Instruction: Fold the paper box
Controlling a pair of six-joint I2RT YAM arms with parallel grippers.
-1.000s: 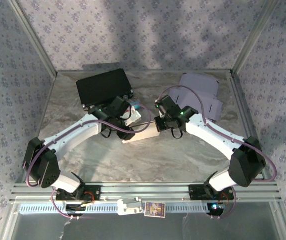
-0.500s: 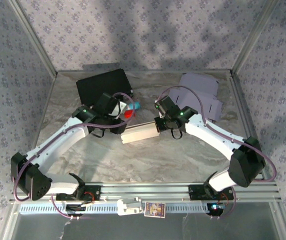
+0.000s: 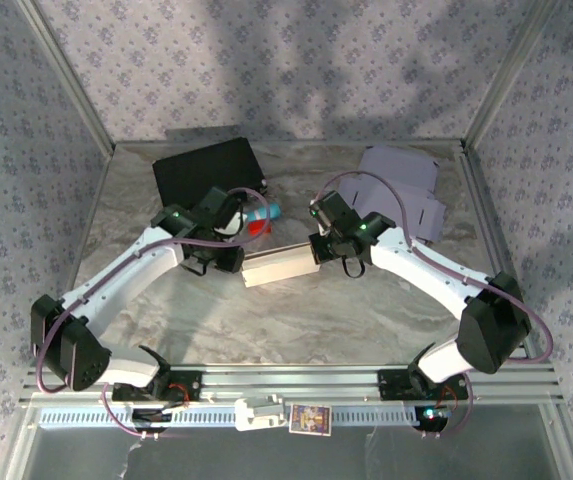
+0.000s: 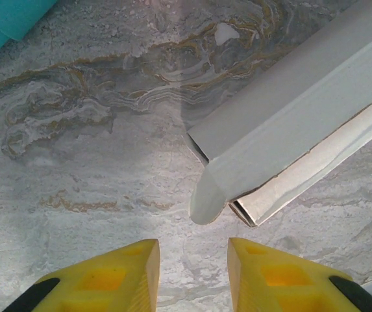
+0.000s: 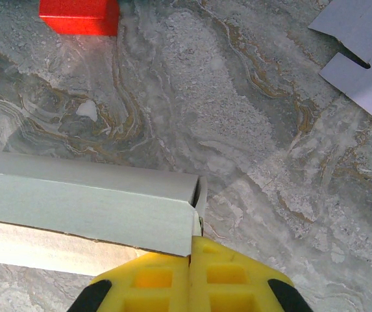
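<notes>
Just past the centre of the desk (image 3: 296, 330), toward 12 o'clock: paper box (image 3: 281, 266), long and pale, held up off the desk between both arms; right jaws shut tight on its 3 o'clock end, pinching the corner there; left jaws partly open, empty, poised just short of the 9 o'clock end, not touching.

Probably the step in hand: closing that loose end. Line the left jaws up with the rounded tuck tab (image 4: 206, 195) before closing; keep the right pinch firm to stop the box sliding; press gently to spare the thin wall.

From the left wrist: tab, raw cardboard edge and hollow end, too small to make out from above; from the right wrist: the pinch itself, red block (image 5: 78, 14) at 11 o'clock, lilac flat sheets (image 5: 361, 39) at 1 o'clock; from the top: whole layout, black tray (image 3: 206, 172) at 11 o'clock.
</notes>
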